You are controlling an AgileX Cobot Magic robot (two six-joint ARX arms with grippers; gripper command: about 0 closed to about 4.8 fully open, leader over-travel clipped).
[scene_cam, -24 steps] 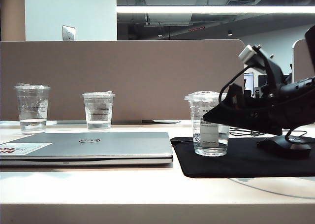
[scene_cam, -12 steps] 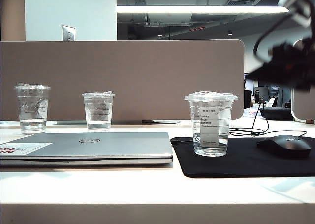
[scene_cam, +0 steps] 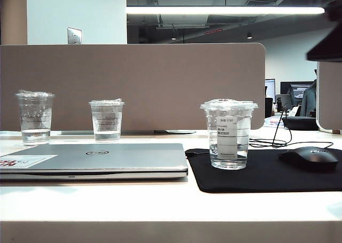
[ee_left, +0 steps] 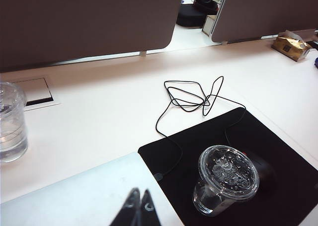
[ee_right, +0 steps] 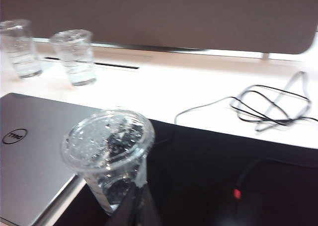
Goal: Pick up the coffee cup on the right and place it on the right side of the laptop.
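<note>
The coffee cup, clear with a lid and a white label, stands upright on the black mouse pad, just right of the closed silver laptop. In the right wrist view my right gripper is shut and empty, its tips lying in front of the cup from above. The exterior view shows only a dark part of that arm, high at the right edge and well clear of the cup. My left gripper is shut and empty over the laptop's lid, with the cup off to one side.
Two unlabelled clear cups stand behind the laptop by the partition. A black mouse lies on the pad right of the cup. A loose black cable trails on the white table behind the pad.
My right arm has lifted from beside the cup up to the top right edge of the exterior view. Its gripper has closed with nothing in it. The cup stays where it was.
</note>
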